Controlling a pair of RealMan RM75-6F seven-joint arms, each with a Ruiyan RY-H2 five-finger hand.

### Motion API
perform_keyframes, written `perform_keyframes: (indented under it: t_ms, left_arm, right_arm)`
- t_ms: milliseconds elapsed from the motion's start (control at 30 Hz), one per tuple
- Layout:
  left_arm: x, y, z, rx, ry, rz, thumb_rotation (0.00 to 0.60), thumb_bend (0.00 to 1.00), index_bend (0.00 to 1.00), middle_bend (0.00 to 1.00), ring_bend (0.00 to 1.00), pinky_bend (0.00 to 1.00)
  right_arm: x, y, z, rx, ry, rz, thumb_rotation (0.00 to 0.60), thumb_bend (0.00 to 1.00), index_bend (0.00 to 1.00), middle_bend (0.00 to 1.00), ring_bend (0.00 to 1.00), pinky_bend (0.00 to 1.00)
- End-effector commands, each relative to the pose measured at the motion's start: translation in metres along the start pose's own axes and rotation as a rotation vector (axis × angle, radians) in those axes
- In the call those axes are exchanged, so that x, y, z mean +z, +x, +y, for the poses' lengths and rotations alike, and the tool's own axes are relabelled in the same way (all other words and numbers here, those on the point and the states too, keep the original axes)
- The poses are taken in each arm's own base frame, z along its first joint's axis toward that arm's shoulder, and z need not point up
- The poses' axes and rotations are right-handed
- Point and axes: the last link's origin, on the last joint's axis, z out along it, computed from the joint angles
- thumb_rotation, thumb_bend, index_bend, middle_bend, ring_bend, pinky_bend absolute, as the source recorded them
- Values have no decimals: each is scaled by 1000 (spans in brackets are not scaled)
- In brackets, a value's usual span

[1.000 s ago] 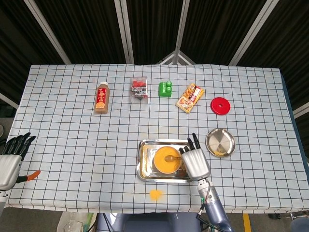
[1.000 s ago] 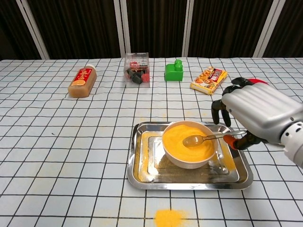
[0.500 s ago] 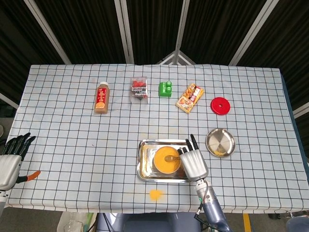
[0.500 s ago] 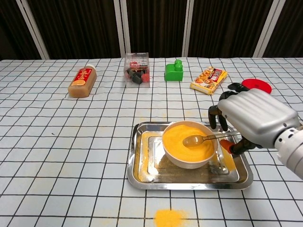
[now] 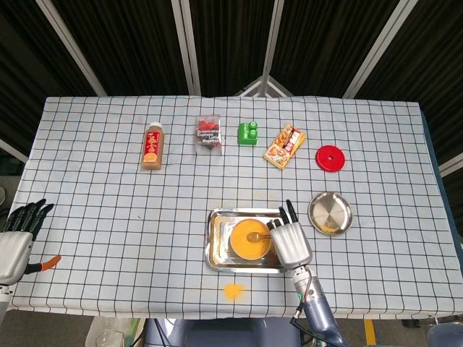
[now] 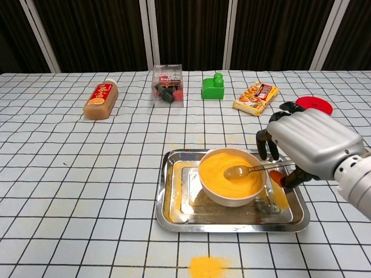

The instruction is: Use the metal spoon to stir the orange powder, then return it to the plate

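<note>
The right hand (image 6: 310, 145) is holding the metal spoon (image 6: 255, 169) by its handle, pinching it btwn thumb and fingers just right of the bowl (image 6: 232, 194). The spoon's scoop is sitting in the orange powder (image 6: 223, 165), approx at the bowl's centre, w/ the handle crossing the bowl's right rim. The bowl is standing inside the steel tray (image 6: 174, 214), near the tray's middle; orange dust is lying on the tray floor left and right of the bowl.

The round metal plate (image 5: 330, 212) is lying well right of the tray and slightly farther back, w/ a bit of orange on its near edge. A spilled patch of powder (image 5: 232, 290) is lying on the checked tablecloth (image 5: 108, 217) just in front of the tray.

The left hand (image 5: 16, 242) is hanging at the table's left edge, far left of the tray, fingers spread and holding nothing.

Behind the tray, in a row across the table: an orange bottle (image 5: 152, 147) lying flat, a clear box (image 5: 209, 133), a green block (image 5: 249, 133), a snack packet (image 5: 284, 146) and a red disc (image 5: 330, 158).
</note>
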Motion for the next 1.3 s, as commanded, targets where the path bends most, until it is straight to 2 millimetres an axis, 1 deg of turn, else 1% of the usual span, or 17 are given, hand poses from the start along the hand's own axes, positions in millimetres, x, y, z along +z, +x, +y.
perform_keyframes:
  t_ms: [33, 267, 1033, 1100, 1233, 1300]
  left_arm:
    - [0, 0, 0, -1, 1, 0, 600, 0, 0, 0, 0, 0]
    - [0, 0, 0, -6, 3, -3, 600, 0, 0, 0, 0, 0]
    - [0, 0, 0, -7, 6, -4, 600, 0, 0, 0, 0, 0]
    - [0, 0, 0, -7, 6, -5, 600, 0, 0, 0, 0, 0]
    - [0, 0, 0, -8, 6, -6, 600, 0, 0, 0, 0, 0]
    - [0, 0, 0, -8, 6, -7, 600, 0, 0, 0, 0, 0]
  right_arm:
    - [0, -1, 0, 0, -1, -2, 600, 408, 481, 502, 178, 0]
    - [2, -5, 1, 3, -10, -9, 600, 419, 516, 501, 178, 0]
    - [3, -5, 2, 16, -24, -5, 600, 433, 526, 502, 178, 0]
    - [3, -5, 3, 15, -26, -6, 600, 445, 526, 502, 178, 0]
    - [3, -6, 3, 13, -26, -9, 600, 530, 539, 502, 178, 0]
    - [3, -6, 3, 10, -26, -10, 600, 553, 546, 501, 178, 0]
